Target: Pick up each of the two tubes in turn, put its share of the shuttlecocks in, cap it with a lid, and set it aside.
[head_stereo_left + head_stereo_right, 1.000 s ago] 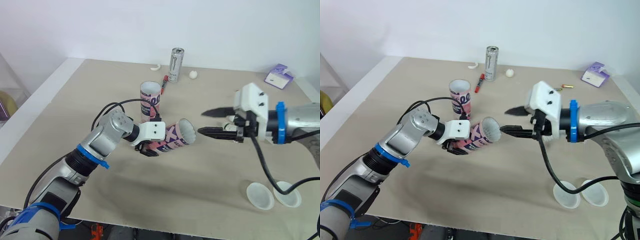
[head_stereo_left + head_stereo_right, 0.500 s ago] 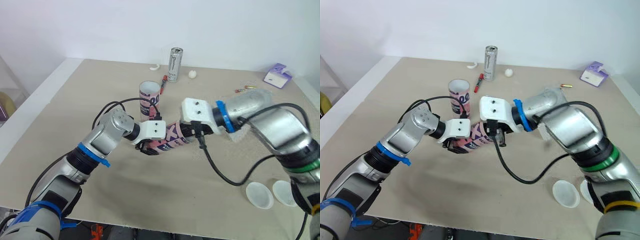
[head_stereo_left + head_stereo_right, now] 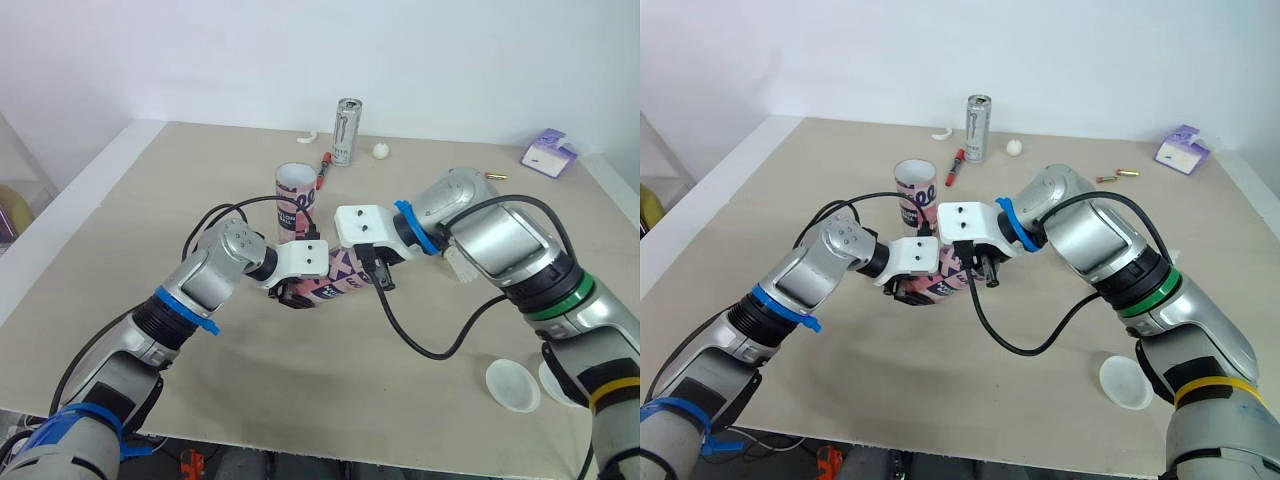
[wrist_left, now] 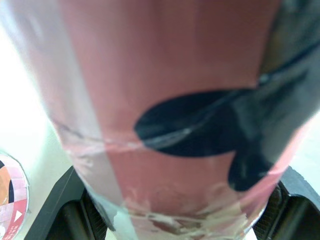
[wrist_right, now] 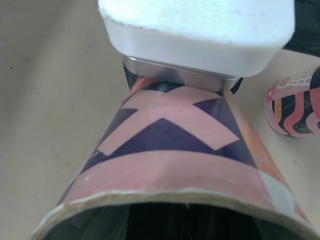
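Plain white wall (image 3: 200, 50) backs a matte beige tabletop (image 3: 130, 210). Above it the left gripper (image 3: 297, 292) pinches a pink-and-navy printed cardboard tube (image 3: 345, 277), held nearly level. Its open mouth meets the right gripper (image 3: 378, 272); that one is pressed together. A matching cardboard tube (image 3: 296, 205) stands upright just behind, and a round white plastic lid (image 3: 512, 384) lies near the front right edge.

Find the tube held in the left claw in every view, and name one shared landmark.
Left eye view: held tube, picture centre, tilted.
Right eye view: held tube, just left of centre.
Left wrist view: held tube, close up.
Right wrist view: held tube, open mouth toward camera.
Landmark: upright tube beside it.
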